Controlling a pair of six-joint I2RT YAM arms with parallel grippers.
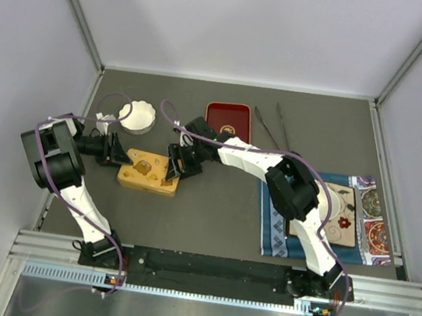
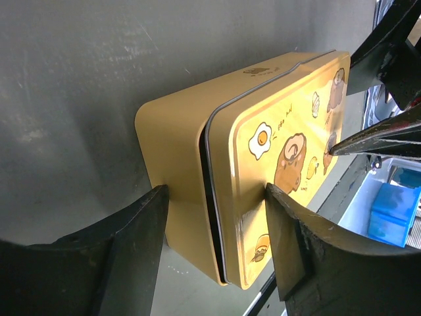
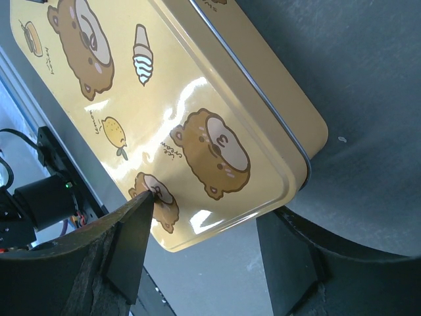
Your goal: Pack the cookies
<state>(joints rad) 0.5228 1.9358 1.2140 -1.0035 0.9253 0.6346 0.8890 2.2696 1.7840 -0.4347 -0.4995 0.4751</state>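
"straddling the left end of the yellow tin (image 1: 148, 173), that left gripper (image 2: 215, 192). is it gripping?"
"can't tell, both fingers sit right against it. the right gripper (image 3: 209, 209) is spread, one fingertip (image 3: 139, 214) on the closed lid, the other just off the corner."
"and the cookies?"
"can't tell where. the tin's shut, on the grey table (image 1: 220, 206) between both arms."
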